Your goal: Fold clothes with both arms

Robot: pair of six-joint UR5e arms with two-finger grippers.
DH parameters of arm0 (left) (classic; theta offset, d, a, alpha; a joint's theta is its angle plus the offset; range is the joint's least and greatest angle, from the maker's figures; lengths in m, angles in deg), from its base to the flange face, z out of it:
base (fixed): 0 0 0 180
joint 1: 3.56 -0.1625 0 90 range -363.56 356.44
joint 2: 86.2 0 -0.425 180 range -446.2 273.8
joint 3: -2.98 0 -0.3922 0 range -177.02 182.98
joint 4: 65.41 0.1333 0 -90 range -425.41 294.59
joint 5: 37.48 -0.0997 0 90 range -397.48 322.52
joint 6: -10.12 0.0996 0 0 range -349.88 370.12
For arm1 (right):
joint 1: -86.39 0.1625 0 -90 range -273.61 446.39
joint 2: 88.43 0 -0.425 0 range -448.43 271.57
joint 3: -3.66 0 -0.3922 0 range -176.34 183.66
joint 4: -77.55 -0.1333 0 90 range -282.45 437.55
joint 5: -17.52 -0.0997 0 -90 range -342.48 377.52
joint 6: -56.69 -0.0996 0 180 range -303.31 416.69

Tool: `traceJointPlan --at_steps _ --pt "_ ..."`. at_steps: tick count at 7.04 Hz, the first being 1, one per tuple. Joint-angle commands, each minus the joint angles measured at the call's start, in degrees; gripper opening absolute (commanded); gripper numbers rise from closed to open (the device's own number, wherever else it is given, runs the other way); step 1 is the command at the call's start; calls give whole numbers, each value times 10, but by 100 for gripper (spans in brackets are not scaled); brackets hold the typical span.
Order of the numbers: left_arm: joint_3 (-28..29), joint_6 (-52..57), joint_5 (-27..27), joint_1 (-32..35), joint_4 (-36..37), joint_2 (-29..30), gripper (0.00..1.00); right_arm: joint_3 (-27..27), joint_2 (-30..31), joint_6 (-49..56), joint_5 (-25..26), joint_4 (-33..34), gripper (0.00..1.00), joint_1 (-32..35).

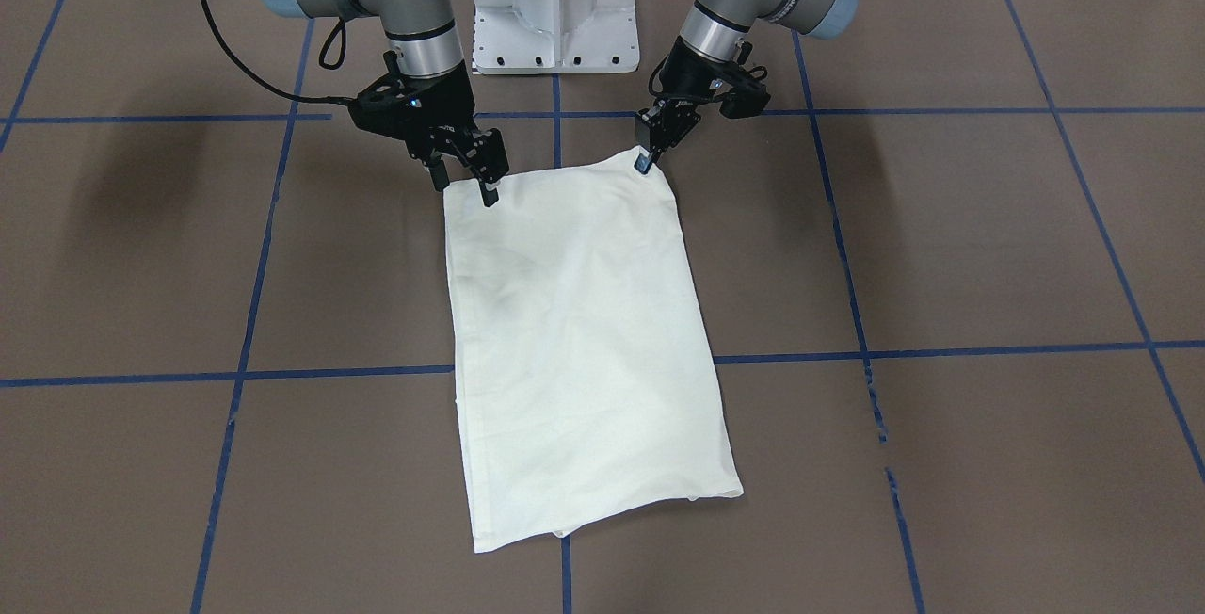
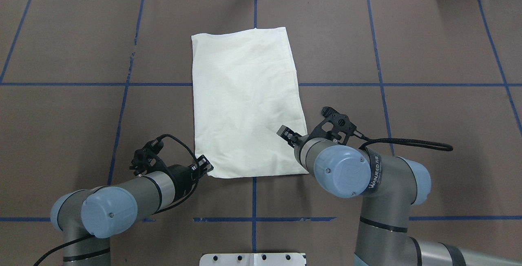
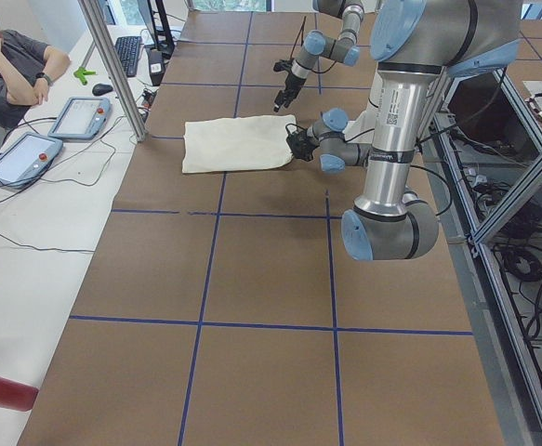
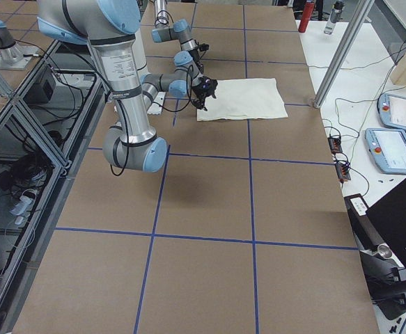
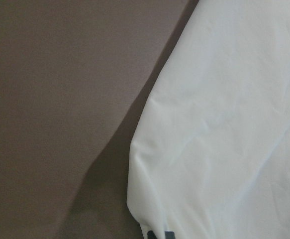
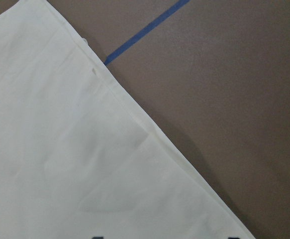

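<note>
2 hands [image 1: 464, 190] [image 1: 645, 162] at cloth [image 1: 584, 331] corners

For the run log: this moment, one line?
cloth: folded, flat | left gripper: shut on corner | right gripper: open at corner

At 6 o'clock each wrist view's edge cuts off the left fingers [image 5: 157, 234] and right fingers [image 6: 232, 237], and the cloth [image 5: 224, 124] runs out of frame.

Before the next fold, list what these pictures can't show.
Cloth underside and inner layers: covered by its own top layer in every view.
Left gripper hold on the corner in the left wrist view: fingertips cut off by the bottom edge.
Right gripper in the overhead view: partly behind its own wrist.
</note>
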Motion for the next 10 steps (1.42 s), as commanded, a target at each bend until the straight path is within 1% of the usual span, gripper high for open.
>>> traceJointPlan --at_steps 1,2,3,4,6,8,10 --pt "0 -1 0 1 0 0 0 20 -35 -74 5 55 77 -10" --pt "0 -1 0 2 0 0 0 21 -37 -72 4 65 83 -12" --pt "0 0 0 2 0 0 0 25 -37 -72 4 66 85 -17" --pt "0 -1 0 2 0 0 0 41 -38 -70 4 67 85 -18" --pt "0 0 0 2 0 0 0 52 -41 -70 5 66 85 -21" --pt "0 0 0 2 0 0 0 76 -54 -74 6 65 85 -24" --pt "0 0 0 2 0 0 0 79 -54 -76 7 62 85 -27"
